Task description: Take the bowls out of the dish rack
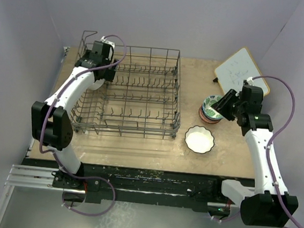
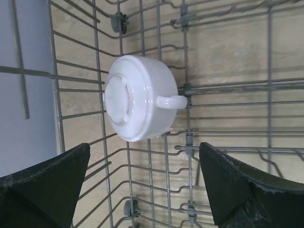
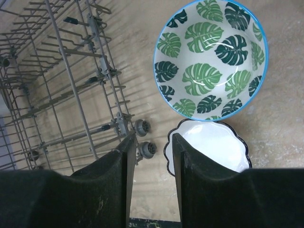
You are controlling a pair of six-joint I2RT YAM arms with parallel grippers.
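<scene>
The dark wire dish rack [image 1: 142,99] stands at the centre left of the table. In the left wrist view a white bowl with a small handle [image 2: 135,99] lies upside down on the rack's wires [image 2: 228,88]. My left gripper [image 1: 109,69] hangs over the rack's back left corner, open and empty [image 2: 145,147], with the white bowl just beyond the fingertips. A green-leaf bowl [image 1: 212,106] tops a stack right of the rack. A white scalloped bowl [image 1: 199,139] sits in front of it. My right gripper [image 1: 224,105] hovers by the stack, slightly open and empty [image 3: 153,137].
A white tilted board [image 1: 243,71] leans at the back right. In the right wrist view the leaf bowl [image 3: 211,59], the scalloped bowl [image 3: 216,147] and the rack's corner with its small wheels [image 3: 142,137] are close together. Grey walls enclose the table.
</scene>
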